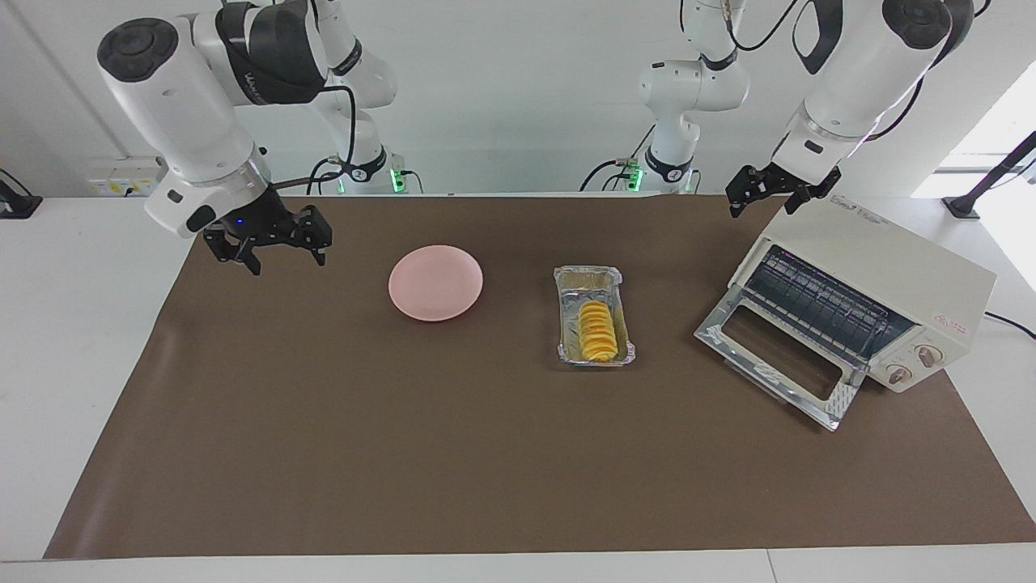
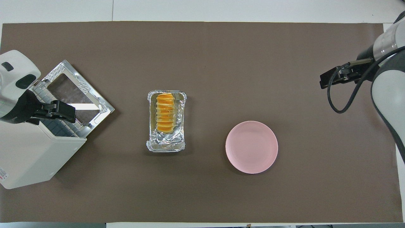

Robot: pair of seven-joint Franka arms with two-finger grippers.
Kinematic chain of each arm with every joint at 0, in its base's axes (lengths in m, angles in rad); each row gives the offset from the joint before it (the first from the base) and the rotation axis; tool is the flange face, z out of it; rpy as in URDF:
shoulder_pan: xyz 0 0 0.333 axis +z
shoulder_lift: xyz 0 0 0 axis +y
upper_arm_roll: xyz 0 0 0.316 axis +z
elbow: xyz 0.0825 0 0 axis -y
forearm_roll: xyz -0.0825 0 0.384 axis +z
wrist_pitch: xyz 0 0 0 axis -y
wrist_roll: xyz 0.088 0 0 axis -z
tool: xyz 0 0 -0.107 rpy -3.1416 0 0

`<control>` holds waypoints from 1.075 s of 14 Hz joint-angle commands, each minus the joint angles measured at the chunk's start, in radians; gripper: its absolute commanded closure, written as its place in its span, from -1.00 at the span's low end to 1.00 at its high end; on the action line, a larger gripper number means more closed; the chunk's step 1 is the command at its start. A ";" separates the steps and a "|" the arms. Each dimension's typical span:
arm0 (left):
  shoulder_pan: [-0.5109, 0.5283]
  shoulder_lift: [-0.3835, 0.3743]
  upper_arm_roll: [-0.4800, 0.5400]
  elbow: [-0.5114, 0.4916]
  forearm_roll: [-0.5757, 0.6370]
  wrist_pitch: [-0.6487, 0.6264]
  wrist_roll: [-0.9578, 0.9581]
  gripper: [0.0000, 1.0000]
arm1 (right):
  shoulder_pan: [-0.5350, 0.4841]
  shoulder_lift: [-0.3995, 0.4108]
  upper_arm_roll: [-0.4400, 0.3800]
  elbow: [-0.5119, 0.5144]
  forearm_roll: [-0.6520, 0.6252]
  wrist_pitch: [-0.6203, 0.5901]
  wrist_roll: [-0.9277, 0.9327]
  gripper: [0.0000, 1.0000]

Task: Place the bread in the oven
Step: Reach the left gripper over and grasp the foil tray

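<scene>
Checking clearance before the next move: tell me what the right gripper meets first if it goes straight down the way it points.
Probably the brown mat. The right gripper, open and empty, hangs over it at the right arm's end, with nothing under it; depth is uncertain.

Right claw (image 1: 267, 243) raised, fingers spread, empty; left claw (image 1: 765, 193) raised, fingers spread, empty.
</scene>
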 commanded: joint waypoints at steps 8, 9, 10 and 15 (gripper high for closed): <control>-0.232 0.162 -0.035 -0.007 -0.063 0.299 -0.125 -1.00 | -0.017 -0.154 0.010 -0.199 -0.018 0.038 -0.001 -1.00; -0.289 0.242 -0.034 0.011 -0.040 0.360 -0.185 -1.00 | -0.017 -0.162 0.010 -0.199 -0.018 0.029 0.007 -1.00; -0.311 0.296 -0.034 0.019 -0.017 0.417 -0.240 -1.00 | -0.017 -0.183 0.010 -0.207 -0.018 0.021 0.009 -1.00; -0.380 0.365 -0.034 -0.023 -0.007 0.482 -0.280 -1.00 | -0.037 -0.226 0.010 -0.219 -0.015 -0.023 0.021 -1.00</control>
